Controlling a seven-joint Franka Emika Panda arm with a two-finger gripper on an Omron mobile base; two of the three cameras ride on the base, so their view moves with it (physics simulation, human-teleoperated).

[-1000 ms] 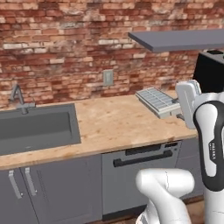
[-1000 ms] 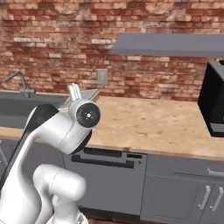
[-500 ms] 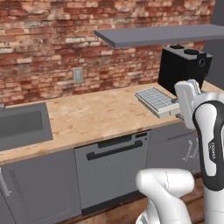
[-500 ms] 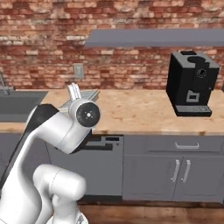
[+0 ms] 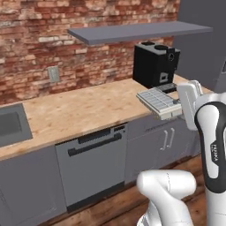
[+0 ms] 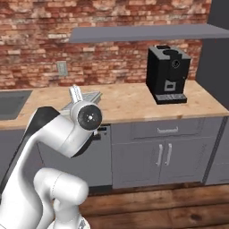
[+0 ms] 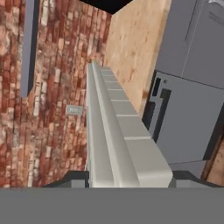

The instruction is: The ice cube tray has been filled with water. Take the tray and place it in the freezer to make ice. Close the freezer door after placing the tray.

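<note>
Gripper [image 7: 127, 177] clamped on near end of ice cube tray [image 5: 160, 102]; tray held level in air above counter [image 5: 88, 110] edge, long axis running straight out from the claw; freezer [image 5: 207, 39] off right.

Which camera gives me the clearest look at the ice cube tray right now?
The left base view: the ice cube tray shows its full grid of cells from above, held off the counter edge by the pincer. The right base view shows just a corner behind the arm's joint. The hand view sees it edge-on along its length.
</note>
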